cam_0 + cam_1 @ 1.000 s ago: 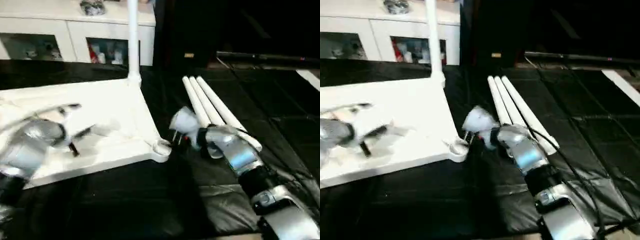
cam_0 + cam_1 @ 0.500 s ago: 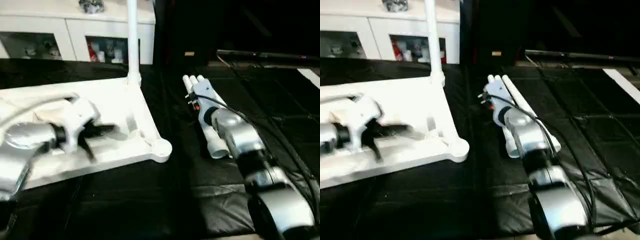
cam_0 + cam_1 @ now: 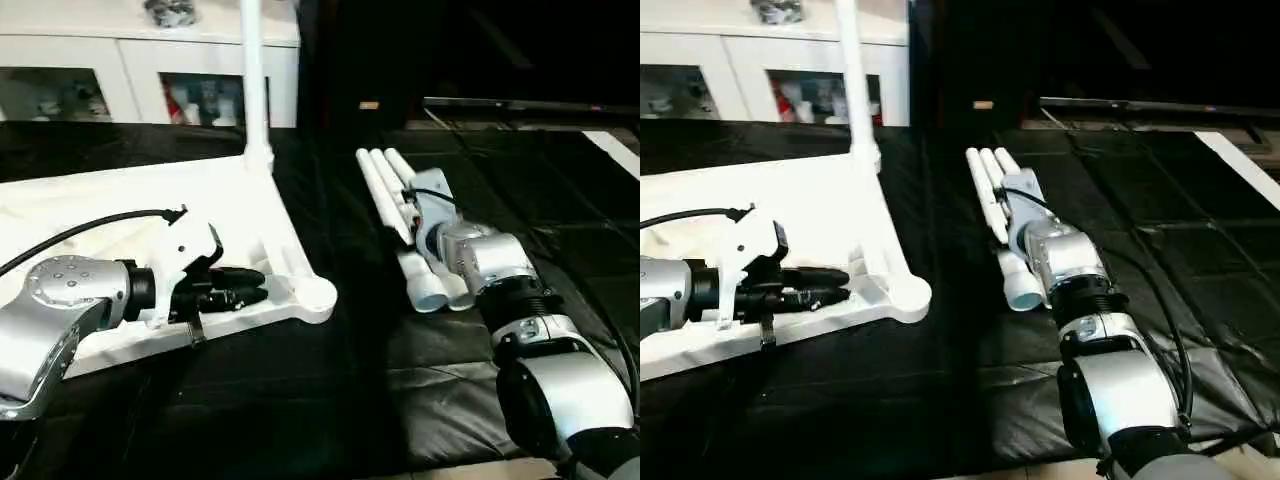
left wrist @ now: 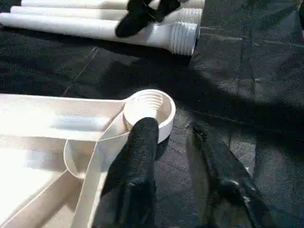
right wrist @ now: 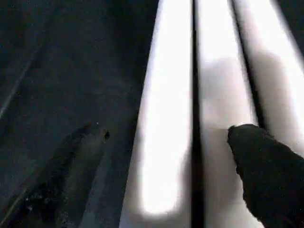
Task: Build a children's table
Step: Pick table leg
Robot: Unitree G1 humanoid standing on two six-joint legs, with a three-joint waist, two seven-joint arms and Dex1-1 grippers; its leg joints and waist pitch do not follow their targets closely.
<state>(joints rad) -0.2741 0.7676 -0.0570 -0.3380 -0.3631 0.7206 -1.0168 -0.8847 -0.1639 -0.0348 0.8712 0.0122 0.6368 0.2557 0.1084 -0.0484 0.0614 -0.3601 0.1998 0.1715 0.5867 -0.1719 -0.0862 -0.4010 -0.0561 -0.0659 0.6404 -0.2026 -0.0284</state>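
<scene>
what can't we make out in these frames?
- Left half of the tabletop: cut off by the picture edge in both eye views.
- Upright leg: top cut off by the upper edge.
- Loose legs: middles covered by the right gripper.
- Cabinet contents: too small to identify.

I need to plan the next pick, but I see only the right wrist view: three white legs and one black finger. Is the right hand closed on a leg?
Observer: No. The right hand is open above the three loose legs, which lie side by side on the black mat.
Operator: Where should a leg go?
Observer: The tabletop lies upside down to the left of those legs. Its near corner socket is empty.
Operator: Is any leg mounted?
Observer: Yes, one standing leg is upright in the far corner.
Operator: And the left hand?
Observer: The left hand is open, right beside the empty socket.
</scene>
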